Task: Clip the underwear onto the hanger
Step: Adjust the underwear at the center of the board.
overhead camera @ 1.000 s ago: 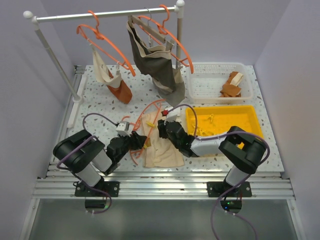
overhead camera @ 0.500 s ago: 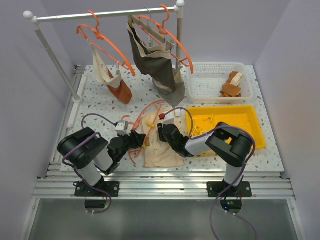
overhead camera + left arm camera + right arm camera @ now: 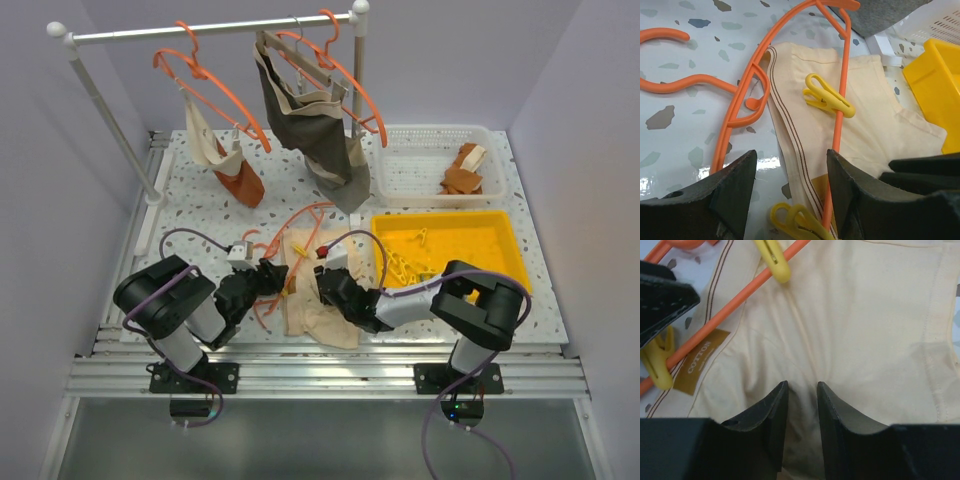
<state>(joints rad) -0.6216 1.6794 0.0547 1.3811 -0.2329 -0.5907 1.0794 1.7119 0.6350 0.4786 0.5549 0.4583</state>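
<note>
Right wrist view: right gripper (image 3: 800, 405) pinches the underwear (image 3: 865, 330) by the table (image 3: 690, 60)'s near edge; left gripper (image 3: 790, 175) spread over the hanger (image 3: 836, 135)

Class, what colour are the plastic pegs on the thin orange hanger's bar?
Bright yellow. The plastic pegs show best in the left wrist view.

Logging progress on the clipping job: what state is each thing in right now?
underwear, lying flat on the table, under the hanger bar.
hanger, lying down across the underwear.
two yellow clips, shut on the hanger bar.
left gripper, open, straddling the bar.
right gripper, jaws nearly together on the cloth; grip unclear.
yellow tray, holding loose clips.
</note>
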